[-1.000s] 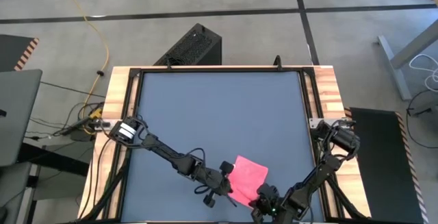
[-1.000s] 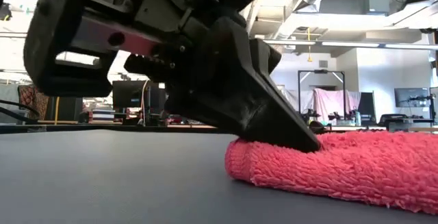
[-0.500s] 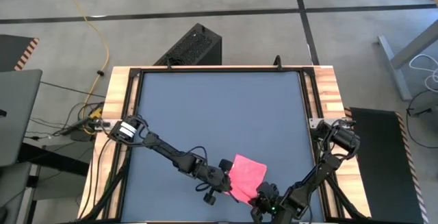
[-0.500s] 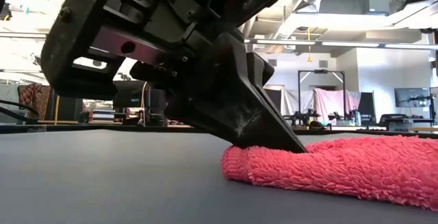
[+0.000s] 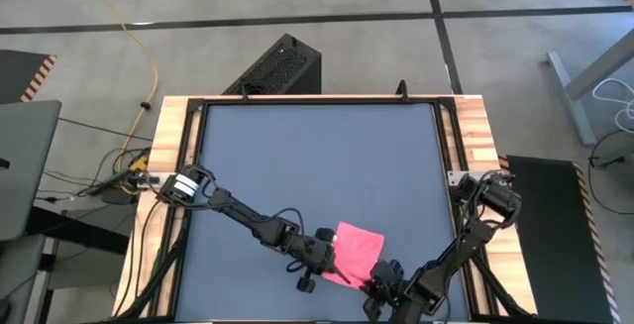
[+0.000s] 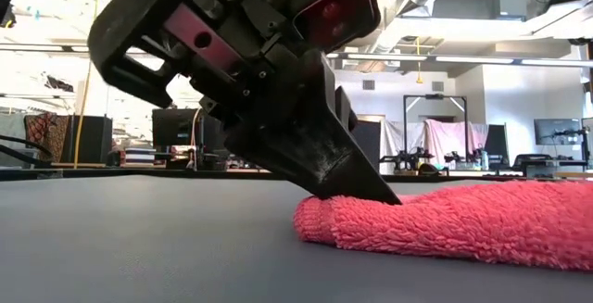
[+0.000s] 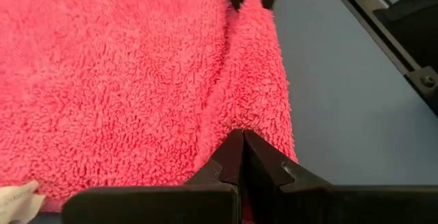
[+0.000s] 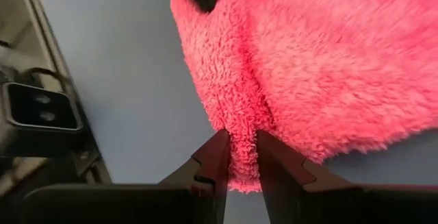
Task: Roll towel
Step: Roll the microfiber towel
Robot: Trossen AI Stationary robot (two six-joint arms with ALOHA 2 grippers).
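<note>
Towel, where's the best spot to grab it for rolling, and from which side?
Grip the towel along its folded near edge, coming from the table's near side. That rounded fold is the only raised, pinchable part; the left end effector is already shut on it, the right one part open around it.

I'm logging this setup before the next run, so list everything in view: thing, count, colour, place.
towel: one, bright pink, near edge of the table, right of centre.
table: one, dark grey top with wooden side rails.
black box: one, on the floor beyond the table's far edge.
yellow cable: one, on the floor at far left.
left gripper: one, dark, shut on the towel's rolled near edge.
right gripper: one, dark, part open around the same rolled edge, at its other end.
</note>
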